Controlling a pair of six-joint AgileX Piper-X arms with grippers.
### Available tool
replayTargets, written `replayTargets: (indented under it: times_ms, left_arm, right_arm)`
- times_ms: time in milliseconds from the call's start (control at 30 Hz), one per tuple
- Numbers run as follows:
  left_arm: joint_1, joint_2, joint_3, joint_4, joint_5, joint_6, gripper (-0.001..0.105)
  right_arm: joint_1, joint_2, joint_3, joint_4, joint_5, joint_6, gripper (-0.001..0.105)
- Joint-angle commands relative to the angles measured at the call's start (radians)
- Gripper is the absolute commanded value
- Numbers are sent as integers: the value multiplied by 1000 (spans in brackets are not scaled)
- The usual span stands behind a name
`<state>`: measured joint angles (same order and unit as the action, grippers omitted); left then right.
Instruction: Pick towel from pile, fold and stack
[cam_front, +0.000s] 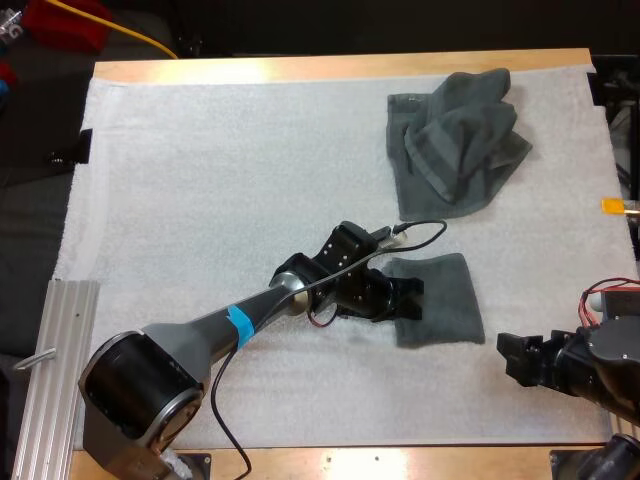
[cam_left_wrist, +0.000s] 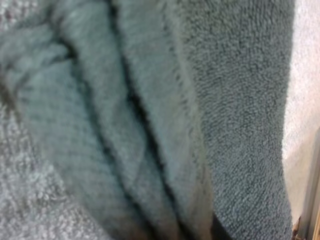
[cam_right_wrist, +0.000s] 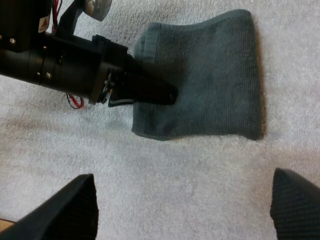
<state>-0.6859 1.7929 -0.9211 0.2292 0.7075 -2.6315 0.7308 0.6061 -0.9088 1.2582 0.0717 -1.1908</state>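
A small folded dark grey-green towel lies flat on the white mat, right of centre. My left gripper reaches from the lower left to the towel's left edge and is shut on that edge. In the right wrist view a black finger lies over the folded towel at that edge, where the left gripper grips. In the left wrist view, folds of the towel sit very close. A crumpled towel lies at the far right. My right gripper hovers open near the front right, its fingers wide apart, clear of the towel.
The white mat covers most of the wooden table. An aluminium rail stands along the front left corner. The left arm's body crosses the middle of the mat from the lower left.
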Motion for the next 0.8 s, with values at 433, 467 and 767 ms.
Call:
replayTargets:
  times_ms: [433, 467, 767]
  left_arm:
    - [33, -143, -7, -3, 262, 236, 0]
    - [43, -166, -7, -2, 265, 236, 0]
    - [193, -301, -7, 208, 302, 368, 0]
  right_arm:
    - [2, -1, -8, 4, -1, 0, 70]
    - [2, -1, -8, 4, -1, 0, 70]
    - [2, -1, -8, 4, -1, -1, 70]
